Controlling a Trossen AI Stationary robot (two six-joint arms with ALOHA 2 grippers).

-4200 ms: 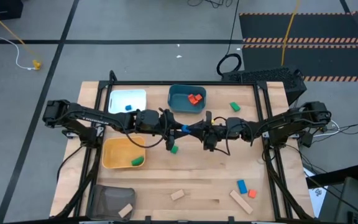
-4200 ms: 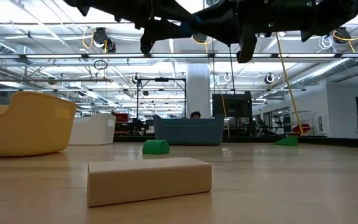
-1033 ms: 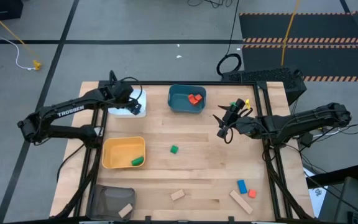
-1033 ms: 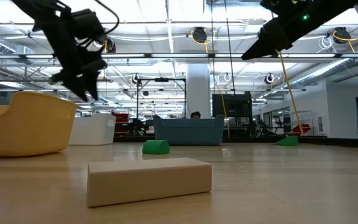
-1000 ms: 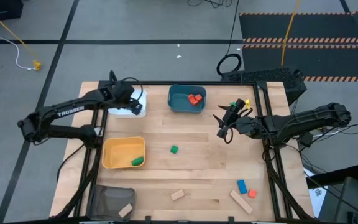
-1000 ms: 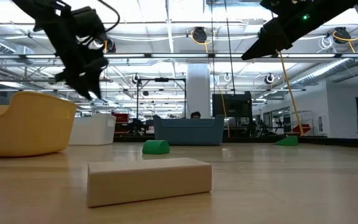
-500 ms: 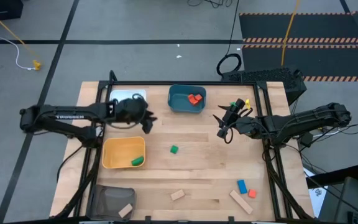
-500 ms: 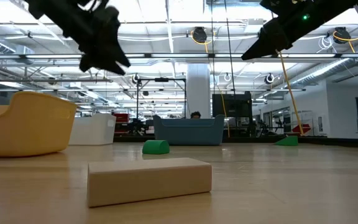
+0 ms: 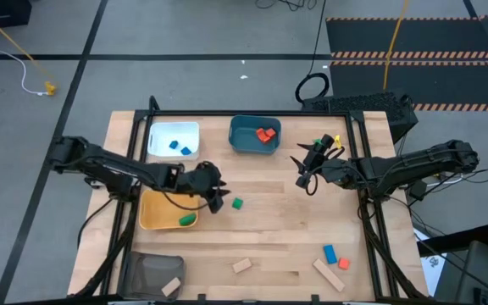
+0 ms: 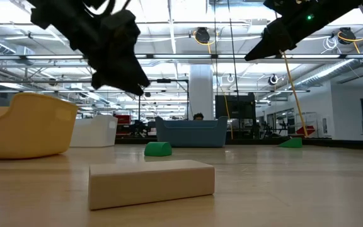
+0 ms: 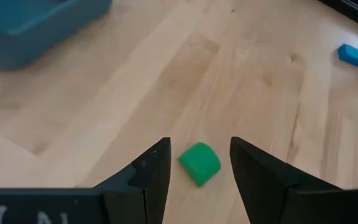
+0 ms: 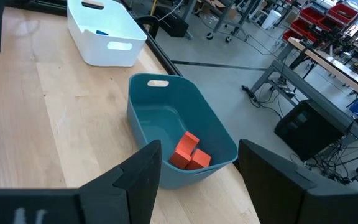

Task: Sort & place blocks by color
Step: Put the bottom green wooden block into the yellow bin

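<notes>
Risk sits with my left gripper [image 11: 194, 163]: its jaws stand apart, framing the small green block [image 9: 237, 203] lying mid-bench, just right of the yellow tray [image 9: 152, 212]. If I descend off-centre, one fingertip could knock it away. My right gripper [image 9: 305, 169] waits open, far right.

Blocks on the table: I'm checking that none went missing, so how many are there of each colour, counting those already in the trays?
Blue blocks: 3
Green blocks: 3
Red or orange blocks: 3
Plain tan blocks: 3
Total: 12
</notes>
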